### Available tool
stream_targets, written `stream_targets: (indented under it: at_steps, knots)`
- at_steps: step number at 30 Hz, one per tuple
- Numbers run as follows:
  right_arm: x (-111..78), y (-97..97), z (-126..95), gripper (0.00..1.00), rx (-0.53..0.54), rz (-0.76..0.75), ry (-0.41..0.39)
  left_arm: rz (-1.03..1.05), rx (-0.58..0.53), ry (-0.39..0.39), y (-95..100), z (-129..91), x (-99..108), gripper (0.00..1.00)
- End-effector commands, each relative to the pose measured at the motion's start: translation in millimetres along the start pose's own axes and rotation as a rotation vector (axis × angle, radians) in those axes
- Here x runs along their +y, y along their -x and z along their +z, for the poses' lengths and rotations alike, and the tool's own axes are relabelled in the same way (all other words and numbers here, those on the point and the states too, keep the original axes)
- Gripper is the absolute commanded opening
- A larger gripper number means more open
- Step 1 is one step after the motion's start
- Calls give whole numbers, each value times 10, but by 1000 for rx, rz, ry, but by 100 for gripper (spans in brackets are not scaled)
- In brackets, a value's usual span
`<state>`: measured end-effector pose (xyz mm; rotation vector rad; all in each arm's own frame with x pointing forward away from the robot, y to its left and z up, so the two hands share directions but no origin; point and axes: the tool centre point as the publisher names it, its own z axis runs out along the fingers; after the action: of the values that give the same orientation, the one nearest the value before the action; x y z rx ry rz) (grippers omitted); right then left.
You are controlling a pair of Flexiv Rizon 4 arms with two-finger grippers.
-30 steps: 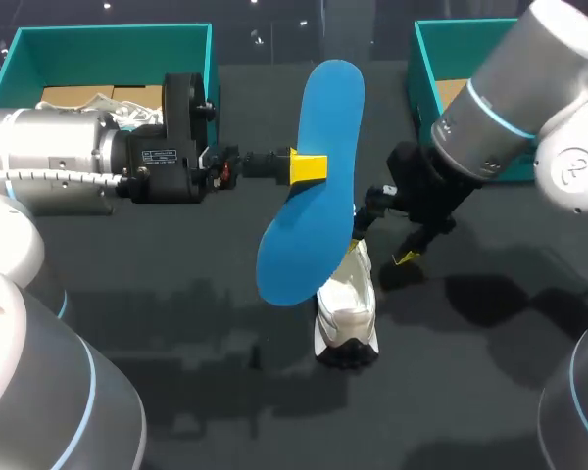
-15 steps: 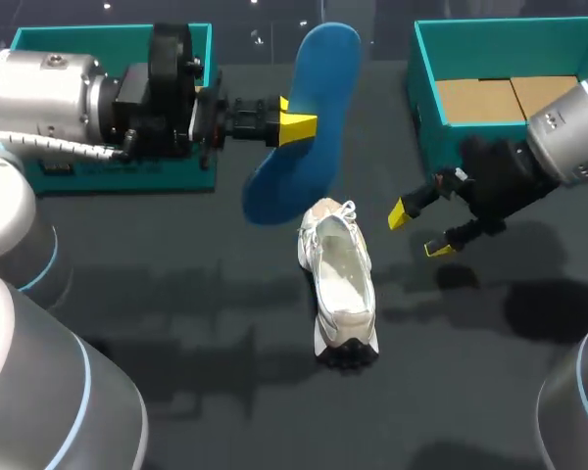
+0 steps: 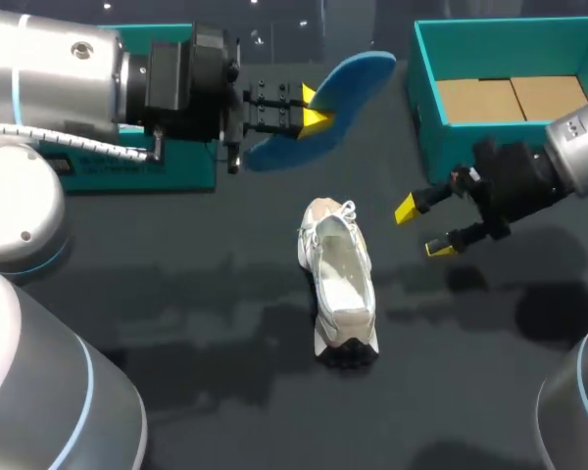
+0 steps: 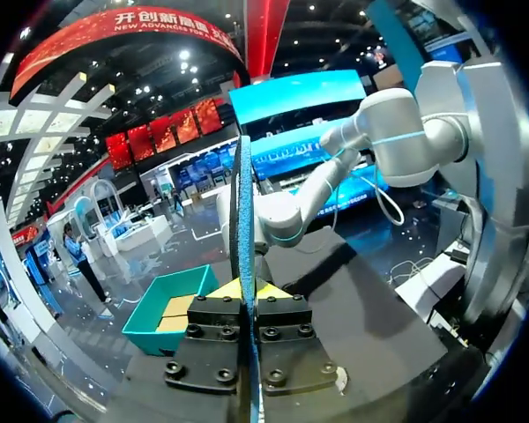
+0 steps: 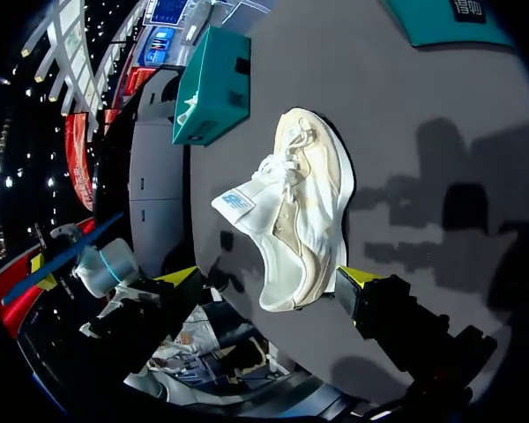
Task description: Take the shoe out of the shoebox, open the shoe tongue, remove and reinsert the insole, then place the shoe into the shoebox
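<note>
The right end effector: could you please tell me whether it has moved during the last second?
Yes. The right end effector has drawn back from the shoe toward the right shoebox, and now stands clear of it.

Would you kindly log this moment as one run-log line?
left tool: shut on insole, aloft | right tool: open, beside shoe | shoe: on table, insole out

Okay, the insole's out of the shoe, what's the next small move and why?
Probably swing the blue insole, clamped in the left gripper, down toward the white shoe's opening: the shoe sits empty on the table, and the open right gripper hangs beside it.
</note>
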<state>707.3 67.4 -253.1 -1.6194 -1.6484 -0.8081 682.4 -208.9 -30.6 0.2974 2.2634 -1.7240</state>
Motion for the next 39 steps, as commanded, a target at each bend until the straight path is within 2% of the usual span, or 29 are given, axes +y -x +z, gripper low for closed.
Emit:
stream_targets:
  at_steps: [1,4,6,16,18,19,22,26,32,34,35,39]
  knots:
    - [143,-65,-22,100,56,-10,-9,314,-143,-16,42,175,282,0]
    - [214,-119,-25,100,131,-22,-12,473,-257,-100,81,231,437,0]
    - [261,-141,-26,100,196,-60,-25,473,-257,-100,81,231,437,0]
    - [270,-150,-27,100,186,-55,-22,473,-257,-100,81,231,437,0]
    - [280,-157,-27,100,211,-50,-13,578,-271,-108,52,242,460,0]
    - [310,-185,-46,100,233,-44,1,591,-278,-147,43,240,486,0]
    - [381,-258,-107,100,276,-29,19,727,-285,-156,11,255,609,0]
    - [461,-337,-154,100,314,-24,28,869,-246,-134,-35,291,797,0]
    - [576,-423,-212,100,408,-43,27,1088,-275,-108,-75,296,959,0]
    - [595,-438,-215,100,395,-23,26,1140,-279,-99,-80,276,981,0]
    - [591,-447,-217,100,347,-25,38,1140,-279,-99,-80,276,981,0]
    - [591,-447,-217,100,347,-25,38,1140,-279,-99,-80,276,981,0]
